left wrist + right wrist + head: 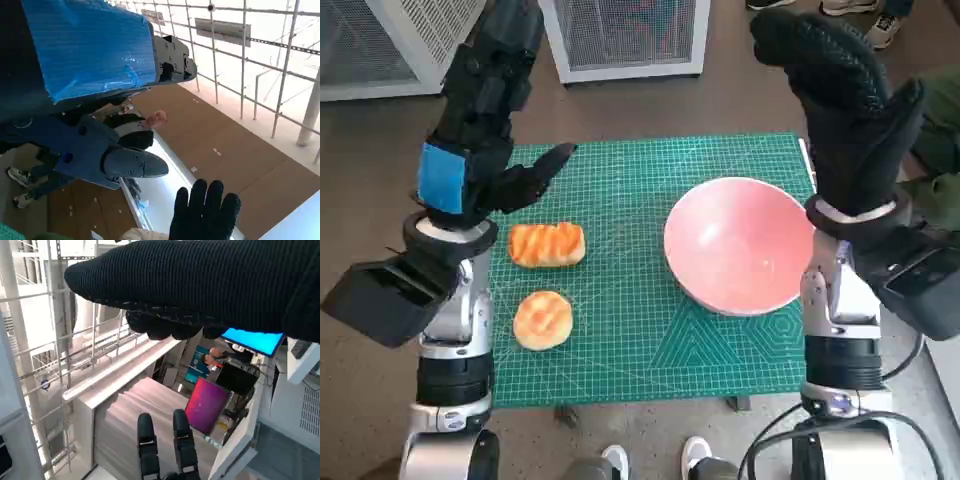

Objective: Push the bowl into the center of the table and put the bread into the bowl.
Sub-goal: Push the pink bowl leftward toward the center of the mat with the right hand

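At the far left of the head view a white mesh-fronted cabinet stands on the brown floor beyond the worktop. The left hand, black with blue tape over its back, is raised above the left edge of the green cutting mat that covers the worktop; its fingers point up and away from the robot, with only the thumb out over the mat, spread and holding nothing. Just below that hand on the mat lies an oblong striped bread roll, and nearer the robot, close beside it but apart, a round bread bun. Neither piece of bread touches the hand.

Between the breads and the bowl stretches a strip of bare mat, with nothing on it. A second white mesh cabinet stands behind the worktop near the middle.

The pink bowl sits upright on the right half of the mat, its rim close to the right edge and just beside the right forearm. Nothing lies inside it. The right hand in its black knitted glove is lifted high above the worktop's right rear corner, fingers stretched out together and gripping nothing, clear of the bowl.

Shoes of a person show at the upper right, and more shoes by the near edge. In the left wrist view a person is visible in the room beyond the fingers, with the gloved hand showing low in the picture.
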